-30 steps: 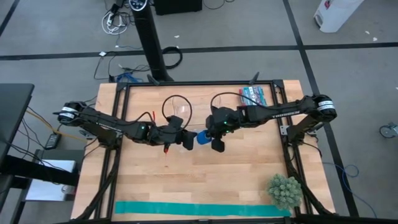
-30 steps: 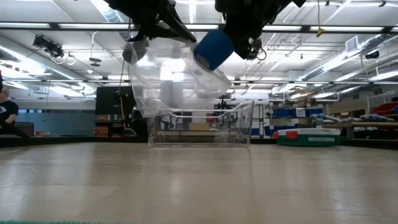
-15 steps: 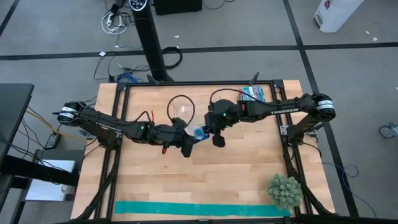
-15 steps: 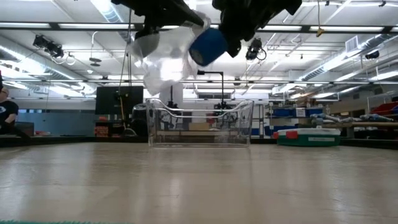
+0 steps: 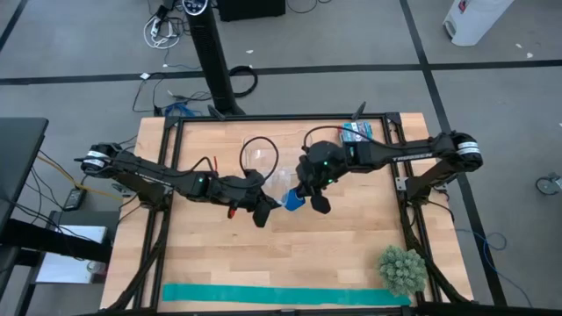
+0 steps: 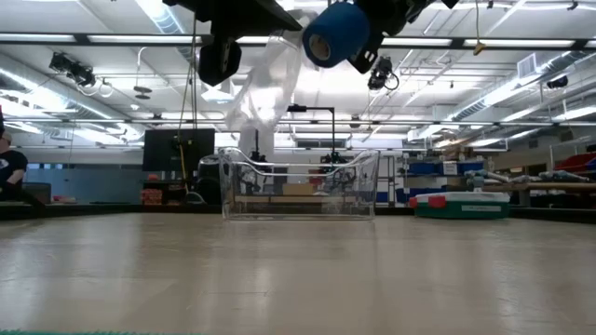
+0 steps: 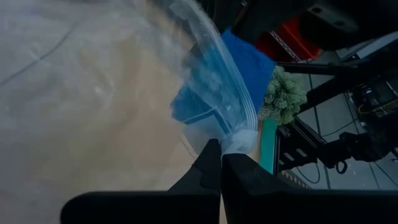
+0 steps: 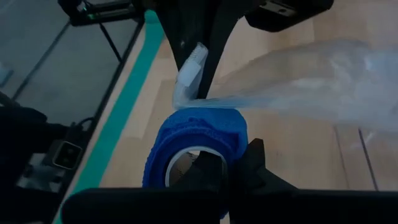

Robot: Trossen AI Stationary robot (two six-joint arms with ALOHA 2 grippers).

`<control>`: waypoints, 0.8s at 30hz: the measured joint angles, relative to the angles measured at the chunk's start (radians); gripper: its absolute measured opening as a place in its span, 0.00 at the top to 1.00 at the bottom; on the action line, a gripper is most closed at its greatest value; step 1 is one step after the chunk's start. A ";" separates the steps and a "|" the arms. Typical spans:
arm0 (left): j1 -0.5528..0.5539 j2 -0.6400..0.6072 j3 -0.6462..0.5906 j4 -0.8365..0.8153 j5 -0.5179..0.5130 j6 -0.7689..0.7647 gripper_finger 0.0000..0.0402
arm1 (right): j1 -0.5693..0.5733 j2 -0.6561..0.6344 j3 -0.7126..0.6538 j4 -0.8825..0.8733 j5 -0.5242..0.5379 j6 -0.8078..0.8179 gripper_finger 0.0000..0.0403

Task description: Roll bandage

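The bandage (image 6: 337,33) is a royal-blue roll held high above the table's middle, with my right gripper (image 5: 309,201) shut on it. Next to it on the left, my left gripper (image 5: 262,211) is shut on a clear plastic bag (image 6: 265,84), which hangs in the air. The bag's rim (image 8: 211,102) runs along the top of the roll (image 8: 196,140). In the left wrist view the roll (image 7: 252,62) shows partly through the bag's film (image 7: 205,93). Whether any of the roll is inside the bag, I cannot tell. My left gripper pinches the bag's rim at one corner (image 7: 239,140) between its two fingertips (image 7: 211,168). The bag is lifted clear and hangs down from the fingers. My right gripper holds the roll by its wall (image 8: 239,146), one finger inside the hollow core (image 8: 205,165) and one outside (image 8: 252,162). The roll is clear of the table, with its open end toward the table's near edge.
A clear open box (image 6: 298,186) stands on the table behind the grippers, under a black cable loop (image 5: 259,154). A teal-green strip (image 5: 281,294) lies along the near edge, a green spiky ball (image 5: 402,269) at the near right, and a small packet (image 5: 358,132) at the far right.
My right gripper has risen with the roll and turned it, so its open end now faces the near edge. My left gripper has rolled and shifted a little toward the near edge. The bag, which hung wide below it, has swung up into a narrow drape.
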 joint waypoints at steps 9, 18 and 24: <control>0.000 0.000 0.000 -0.003 0.018 0.023 0.99 | -0.037 -0.008 0.000 -0.023 -0.108 0.120 1.00; -0.001 0.002 -0.001 -0.014 0.088 0.021 0.99 | -0.079 -0.055 0.000 -0.129 -0.212 0.332 1.00; -0.009 0.002 -0.002 -0.062 0.104 0.016 0.99 | -0.077 -0.068 0.002 -0.192 -0.209 0.298 1.00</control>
